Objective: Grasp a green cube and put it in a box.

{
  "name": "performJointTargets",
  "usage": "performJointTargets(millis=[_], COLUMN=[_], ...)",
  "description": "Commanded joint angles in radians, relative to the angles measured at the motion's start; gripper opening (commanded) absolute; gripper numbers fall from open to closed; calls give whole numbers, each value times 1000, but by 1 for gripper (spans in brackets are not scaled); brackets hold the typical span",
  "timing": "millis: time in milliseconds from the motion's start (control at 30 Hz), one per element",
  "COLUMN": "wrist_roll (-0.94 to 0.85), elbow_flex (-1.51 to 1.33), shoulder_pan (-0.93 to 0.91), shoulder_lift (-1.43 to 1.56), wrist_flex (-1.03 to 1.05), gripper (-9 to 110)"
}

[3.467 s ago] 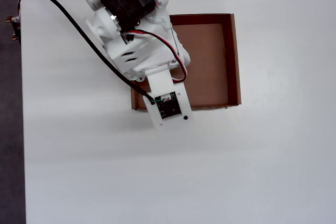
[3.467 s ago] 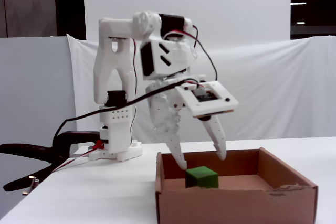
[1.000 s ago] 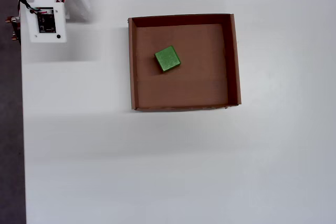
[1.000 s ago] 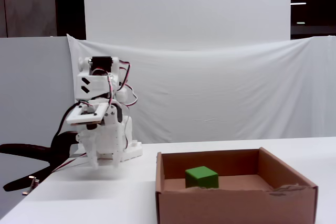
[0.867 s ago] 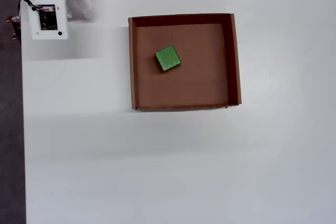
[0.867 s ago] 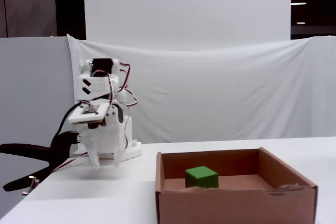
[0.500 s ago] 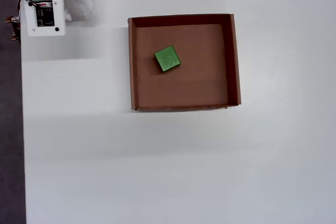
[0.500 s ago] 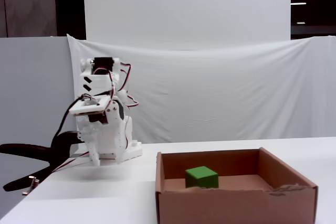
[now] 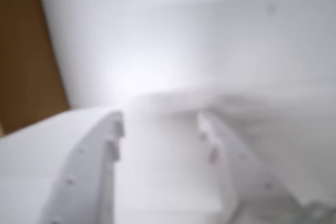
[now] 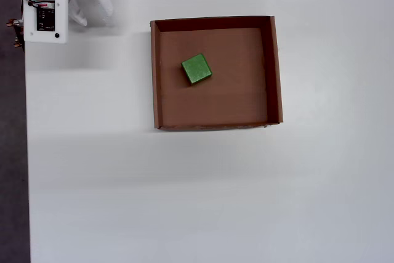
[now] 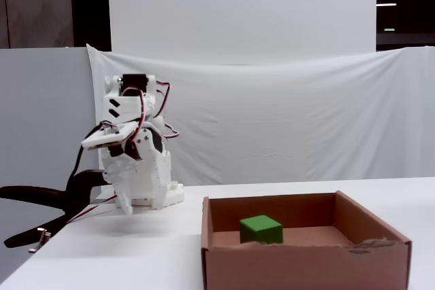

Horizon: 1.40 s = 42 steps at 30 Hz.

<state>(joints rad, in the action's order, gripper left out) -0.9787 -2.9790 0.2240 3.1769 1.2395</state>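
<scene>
End effector point(image 9: 160, 124) slightly parted, empty, wrist view only | green cube point(image 10: 196, 69) in box point(image 10: 274, 72), overhead

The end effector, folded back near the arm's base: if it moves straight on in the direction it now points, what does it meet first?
Most likely the white table. In the fixed view the end effector points down at the tabletop beside the base, well apart from the box and green cube. The blurred wrist view shows mostly white surface ahead.

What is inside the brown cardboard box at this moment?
The box holds only the green cube, resting flat on its bottom, nearer the left wall in the overhead view. In the fixed view the front wall hides the cube's base. Nothing else is inside.
</scene>
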Motion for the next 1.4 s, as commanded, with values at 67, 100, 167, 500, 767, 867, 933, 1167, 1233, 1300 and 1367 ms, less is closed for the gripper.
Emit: performJointTargets(millis=[67, 100, 167, 500, 767, 867, 933, 1167, 1233, 1300, 1367], wrist_roll=[15, 15, 15, 15, 15, 15, 15, 15, 15, 15, 15], elbow_flex=[6, 6, 6, 6, 6, 6, 6, 6, 6, 6, 6], shoulder_pan=[3, 3, 3, 3, 3, 3, 3, 3, 3, 3, 3], shoulder_lift=[6, 6, 6, 6, 6, 6, 6, 6, 6, 6, 6], wrist_flex=[-6, -6, -6, -6, -6, -6, -6, -6, -6, -6, -6], gripper=[19, 20, 20, 22, 22, 22, 22, 22, 22, 22, 22])
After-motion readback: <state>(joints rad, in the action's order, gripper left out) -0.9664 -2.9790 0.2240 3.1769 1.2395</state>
